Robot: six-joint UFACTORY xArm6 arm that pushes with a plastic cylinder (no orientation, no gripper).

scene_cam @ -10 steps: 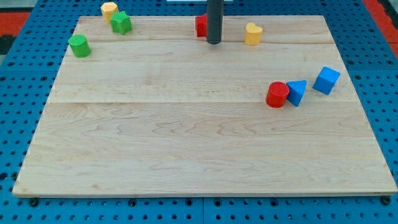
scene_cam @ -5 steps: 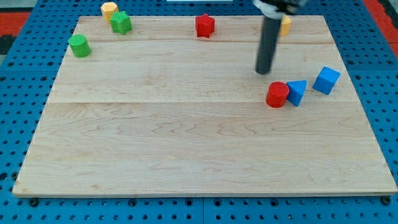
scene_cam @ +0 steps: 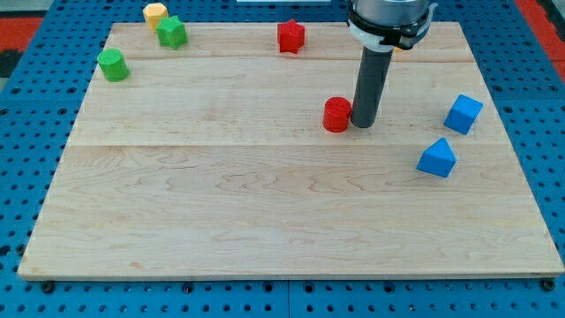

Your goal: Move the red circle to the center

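Observation:
The red circle (scene_cam: 336,115), a short red cylinder, stands on the wooden board (scene_cam: 265,203) a little right of the middle and above it. My tip (scene_cam: 364,124) touches the red circle's right side. The dark rod rises from there to the view's top edge and hides what lies behind it.
A blue triangular block (scene_cam: 437,158) and a blue cube (scene_cam: 463,114) lie at the right. A red star-like block (scene_cam: 290,36) sits at the top centre. A green cylinder (scene_cam: 112,64), a green block (scene_cam: 171,32) and a yellow block (scene_cam: 155,13) sit at the top left.
My tip swept from the top centre to the right and down, then pushed the red circle leftward. The blue triangular block shifted down and right. The yellow block at top right is now hidden behind the rod.

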